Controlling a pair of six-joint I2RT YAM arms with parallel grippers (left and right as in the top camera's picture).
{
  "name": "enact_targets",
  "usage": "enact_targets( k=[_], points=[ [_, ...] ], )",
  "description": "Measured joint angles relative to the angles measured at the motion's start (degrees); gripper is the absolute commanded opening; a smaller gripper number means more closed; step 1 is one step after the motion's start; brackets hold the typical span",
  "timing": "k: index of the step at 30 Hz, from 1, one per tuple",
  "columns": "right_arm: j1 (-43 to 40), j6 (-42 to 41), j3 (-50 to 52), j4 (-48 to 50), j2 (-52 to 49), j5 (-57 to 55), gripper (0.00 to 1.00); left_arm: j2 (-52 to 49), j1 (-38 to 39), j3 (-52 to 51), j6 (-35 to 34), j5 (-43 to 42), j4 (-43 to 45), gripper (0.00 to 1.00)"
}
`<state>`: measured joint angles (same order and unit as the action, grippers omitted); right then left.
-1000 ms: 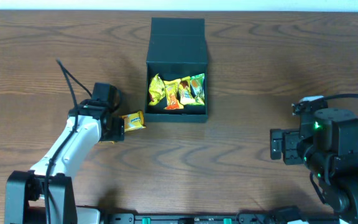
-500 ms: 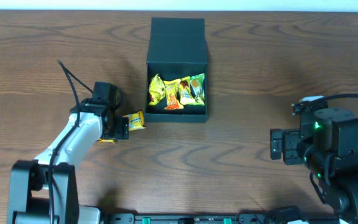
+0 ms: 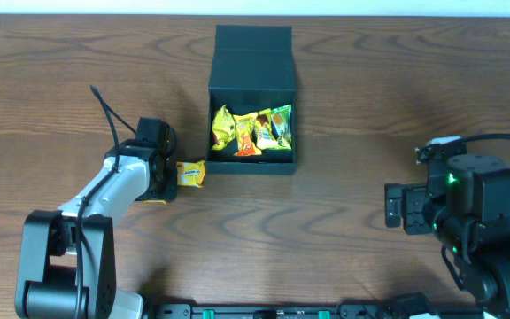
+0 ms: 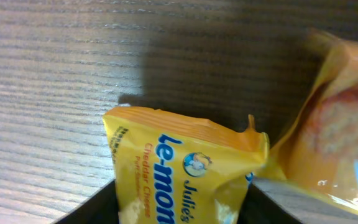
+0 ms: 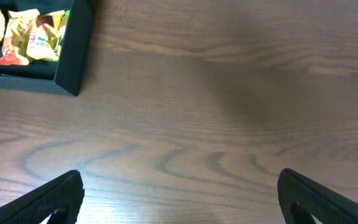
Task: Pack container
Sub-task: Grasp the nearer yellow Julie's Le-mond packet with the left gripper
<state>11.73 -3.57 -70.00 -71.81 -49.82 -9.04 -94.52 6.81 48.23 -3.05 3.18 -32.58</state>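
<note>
Overhead, the dark teal-green, square, rigid container (image 3: 253,167) is sitting mid-table, lid open, looking stiff and light, best taken by a wall. Left gripper (image 3: 173,175) is straddling a yellow crinkly snack packet (image 4: 179,168) beside it, clamped or not I cannot tell; right gripper (image 5: 182,186) is gaping empty.

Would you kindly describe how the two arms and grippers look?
The left arm has a white link, black joints and a loose black cable; the left gripper is black. The right arm is bulky and black with a small green light; the right gripper is black too.
</note>
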Motion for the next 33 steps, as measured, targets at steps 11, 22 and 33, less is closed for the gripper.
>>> enact_targets(
  k=[11, 22, 33],
  points=[
    [0.02, 0.00, 0.00, 0.00, 0.00, 0.00, 0.99, 0.00, 0.00, 0.72, 0.07, 0.24, -2.43, 0.27],
    [0.00, 0.00, 0.00, 0.02, 0.00, 0.00, 0.99, -0.74, 0.00, 17.81, -0.98, 4.44, -14.93, 0.27],
    [0.00, 0.00, 0.00, 0.00, 0.00, 0.00, 0.99, -0.74, 4.59, 28.44, -2.08, -1.70, -13.27, 0.24]
  ],
)
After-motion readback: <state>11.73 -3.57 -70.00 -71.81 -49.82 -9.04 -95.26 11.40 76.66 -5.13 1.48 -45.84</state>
